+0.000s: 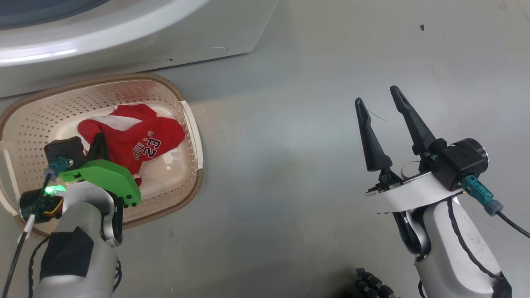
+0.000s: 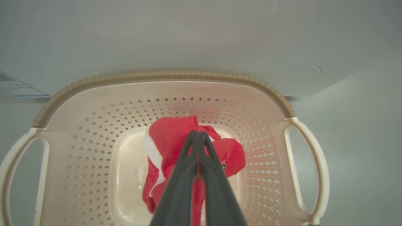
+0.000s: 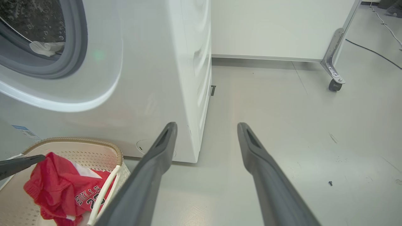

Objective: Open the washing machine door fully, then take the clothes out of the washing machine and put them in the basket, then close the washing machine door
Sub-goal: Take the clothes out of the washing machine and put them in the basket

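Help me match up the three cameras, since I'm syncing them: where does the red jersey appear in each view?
Head view: the red jersey is at the left, lying in the basket.
Left wrist view: centre, pinched in the shut left gripper.
Right wrist view: lower left corner, in the basket.
Shared landmark: the basket's brown woven rim.

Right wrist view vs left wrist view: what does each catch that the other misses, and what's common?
Right wrist: the big white washing machine's grey drum gasket with a small white cloth lying on it, and the open right gripper over floor. Left wrist: the left gripper shut on the red jersey, plus both white basket handles. Shared: the cream perforated plastic basket holding that jersey.
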